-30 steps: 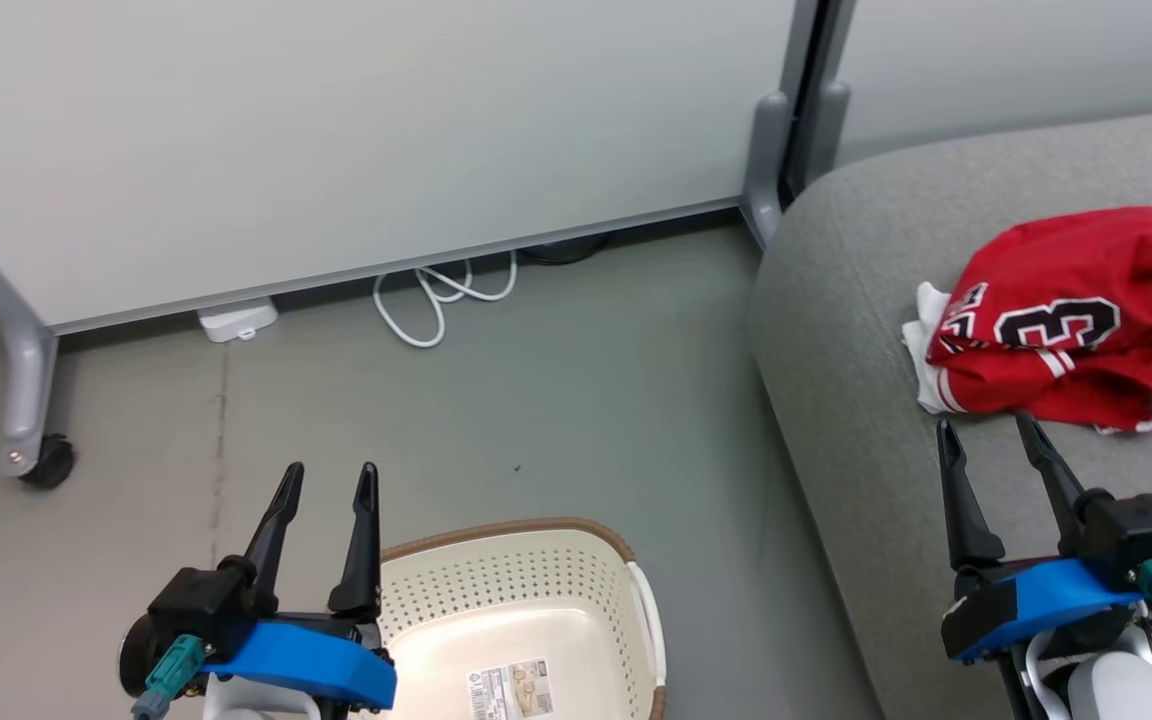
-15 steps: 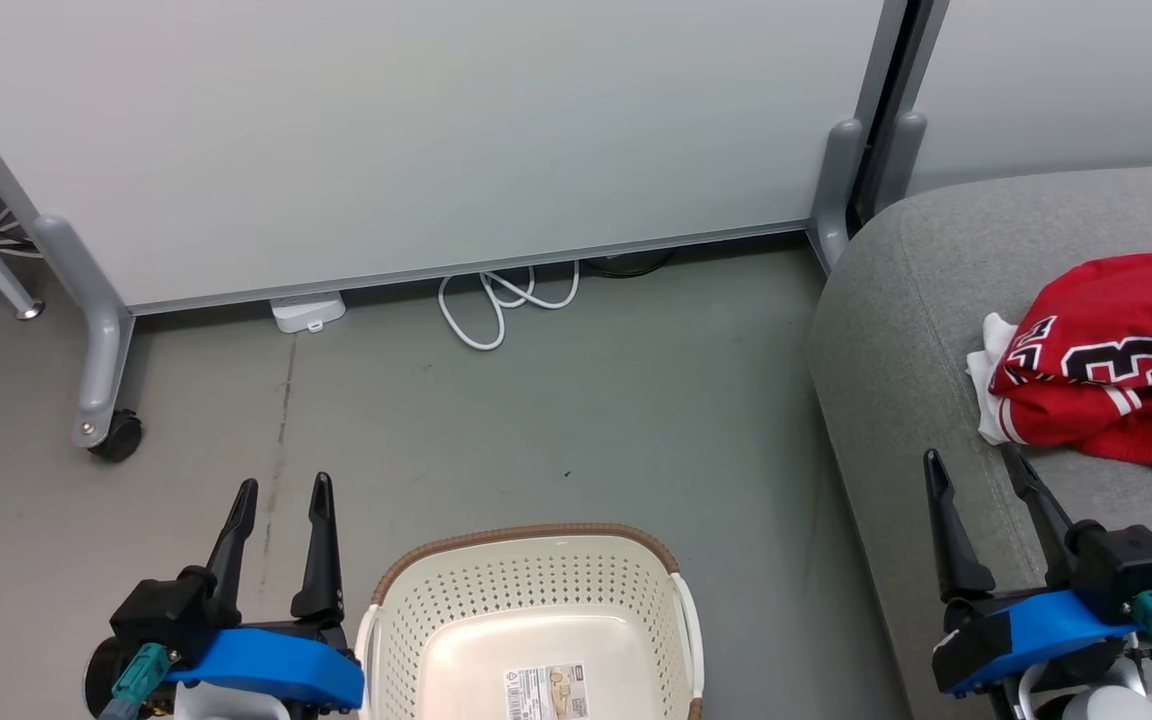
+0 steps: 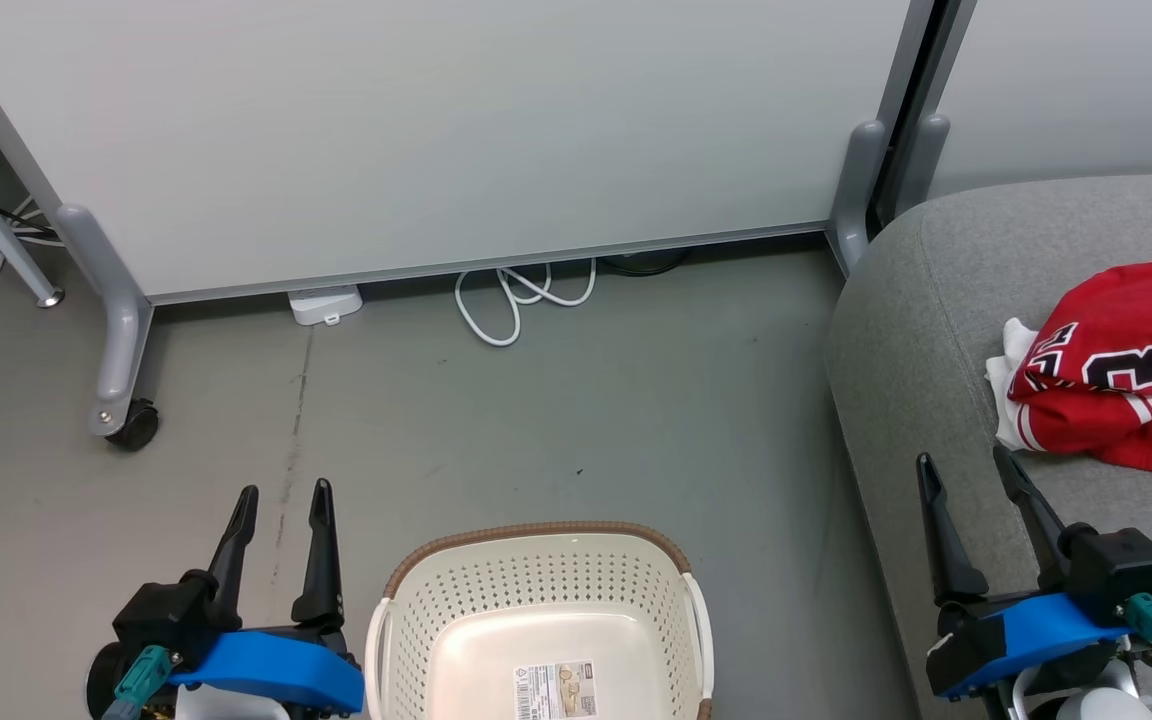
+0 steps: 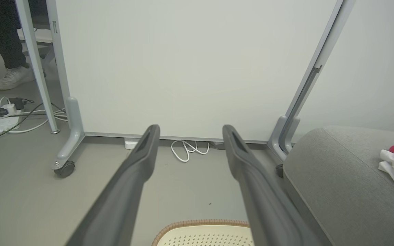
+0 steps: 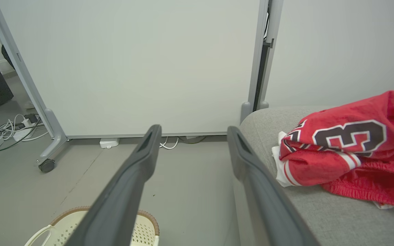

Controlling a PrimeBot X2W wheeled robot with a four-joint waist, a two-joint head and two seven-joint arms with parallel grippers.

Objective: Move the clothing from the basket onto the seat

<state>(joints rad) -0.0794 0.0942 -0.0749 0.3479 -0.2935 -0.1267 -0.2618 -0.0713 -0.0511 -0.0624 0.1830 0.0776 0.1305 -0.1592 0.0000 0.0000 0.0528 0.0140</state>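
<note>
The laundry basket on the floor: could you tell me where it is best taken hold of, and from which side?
Probably by its white side handles. The laundry basket stands upright between the open left gripper and right gripper, so each could come in from its own side onto the nearer handle.

Crumpled red clothing (image 3: 1131, 415) on grey seat (image 3: 911, 320), cream basket (image 3: 536, 585) well apart.

An office-like room — wheeled partition panels (image 3: 436, 130), a power strip (image 4: 3, 123) with loose cables (image 3: 511, 305), a grey couch (image 3: 916, 330).
</note>
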